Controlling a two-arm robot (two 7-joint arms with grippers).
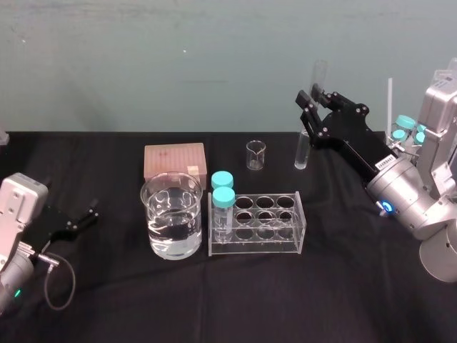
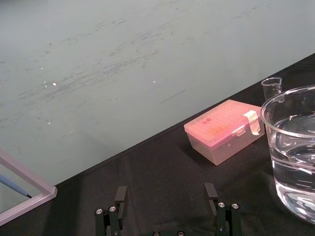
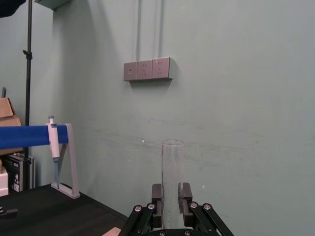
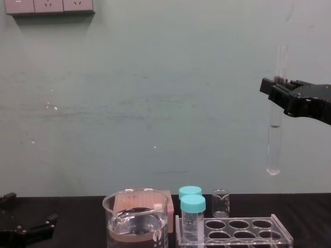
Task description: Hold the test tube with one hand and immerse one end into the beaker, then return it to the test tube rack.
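Observation:
My right gripper (image 1: 308, 108) is shut on the test tube (image 1: 303, 151), a long clear glass tube held upright high above the table's back right. In the chest view the test tube (image 4: 273, 139) hangs well above the test tube rack (image 4: 283, 233), with the gripper (image 4: 275, 89) clamped near its upper part. The right wrist view has the tube (image 3: 173, 172) rising between the fingers (image 3: 183, 192). The beaker (image 1: 171, 214), holding water, stands left of the clear rack (image 1: 257, 247). My left gripper (image 1: 87, 216) rests open at the left table edge, also seen as the gripper (image 2: 166, 196) near the beaker (image 2: 295, 147).
Two teal-capped vials (image 1: 223, 204) stand in the rack's left end. A tiny beaker (image 1: 255, 155) and a pink tip box (image 1: 175, 161) sit behind. More teal-capped vials (image 1: 407, 125) are at the far right by my right arm. A white pipette stand (image 2: 19, 196) is far left.

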